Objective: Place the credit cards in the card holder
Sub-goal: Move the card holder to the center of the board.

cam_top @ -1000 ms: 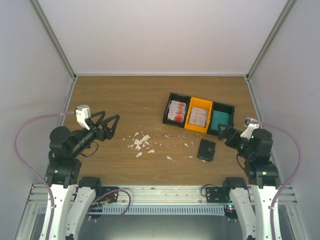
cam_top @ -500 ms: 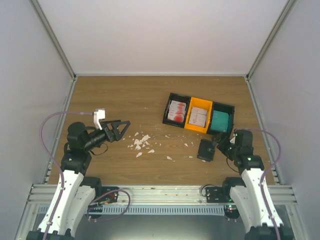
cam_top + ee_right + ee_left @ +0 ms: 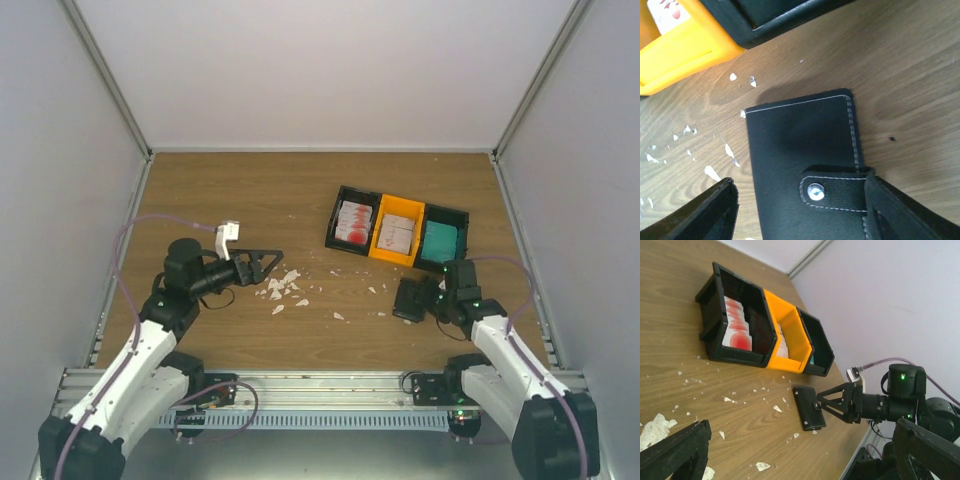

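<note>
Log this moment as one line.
right gripper: open, astride closed card holder on table | left gripper: open, near white crumbs | credit cards: in bins

walls (image 3: 320,70): plain white panels on three sides
table (image 3: 240,190): brown wood grain
corner posts (image 3: 110,80): grey metal
light: soft, even

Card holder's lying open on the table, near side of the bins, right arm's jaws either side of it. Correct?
Not open: the right wrist view shows the card holder shut, its snap strap fastened. The rest stands: it lies on the table, near side of the bins, the right gripper with its jaws either side of it.
</note>
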